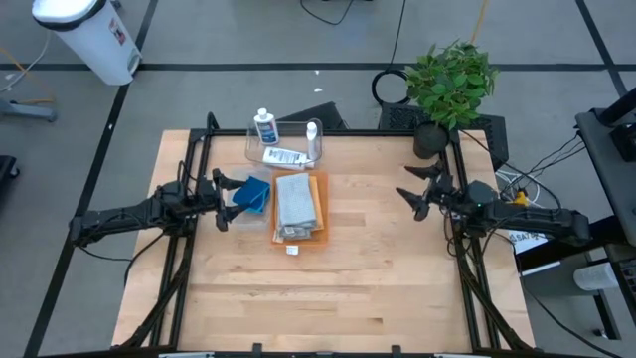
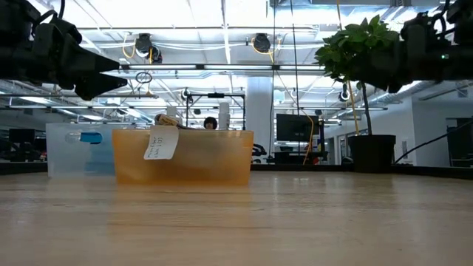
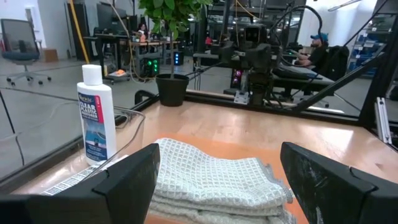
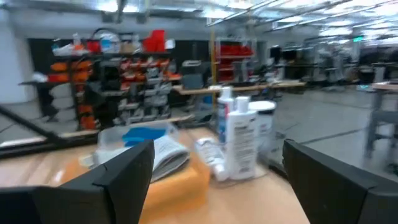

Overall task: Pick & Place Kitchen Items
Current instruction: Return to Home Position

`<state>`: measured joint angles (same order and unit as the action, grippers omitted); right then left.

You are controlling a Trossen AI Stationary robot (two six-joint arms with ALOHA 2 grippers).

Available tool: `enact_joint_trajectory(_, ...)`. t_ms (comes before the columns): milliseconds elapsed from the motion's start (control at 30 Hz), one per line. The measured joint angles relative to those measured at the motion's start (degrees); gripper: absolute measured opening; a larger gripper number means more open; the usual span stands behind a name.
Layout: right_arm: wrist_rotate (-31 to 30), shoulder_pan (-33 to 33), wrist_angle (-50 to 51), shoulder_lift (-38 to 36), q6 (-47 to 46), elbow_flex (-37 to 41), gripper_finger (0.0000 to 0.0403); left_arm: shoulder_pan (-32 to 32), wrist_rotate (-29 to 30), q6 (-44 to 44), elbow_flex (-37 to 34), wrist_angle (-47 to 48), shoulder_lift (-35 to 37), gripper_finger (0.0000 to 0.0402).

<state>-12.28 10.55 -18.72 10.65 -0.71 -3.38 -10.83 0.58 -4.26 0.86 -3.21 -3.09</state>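
Left fingers (image 3: 124, 183) spread before cloth (image 3: 211, 177)

A pale wooden table (image 1: 328, 288) fills the middle. At its far edge, left of centre, sits a clear plastic tub (image 1: 293, 123). A leafy green plant in a dark pot (image 1: 452, 85) stands at the far right corner. A white cylindrical bin (image 1: 89, 35) stands on the floor, far left.

**Robotics lab, open-plan**

Exposed ceiling with white strip lights (image 2: 185, 29) and hanging cables. Dark monitor (image 2: 294, 127), metal shelving with orange and red bins (image 4: 118, 65), grey office chair (image 3: 22, 40), seated person at a workstation (image 3: 318, 53), grey tape-lined floor (image 1: 248, 94).
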Motion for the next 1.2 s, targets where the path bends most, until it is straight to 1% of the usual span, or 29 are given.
enact_joint_trajectory(100,-1.4,0.0,2.7,0.2,0.8,0.1,0.0322,0.0,-0.1,0.0,0.0,0.0,0.0,0.0338)
enact_joint_trajectory(267,-1.4,0.0,5.6,0.3,4.6,0.2,0.0322,0.0,-0.1,0.0,0.0,0.0,0.0,0.0338)
enact_joint_trajectory(633,-1.2,0.0,10.4,2.4,4.6,0.3,0.0322,0.0,-0.3,-0.1,0.0,0.0,0.0,0.0338)
enact_joint_trajectory(1200,-1.2,0.0,10.1,2.8,4.6,0.4,0.0322,0.0,-0.3,-0.1,0.0,0.0,0.0,0.0337)
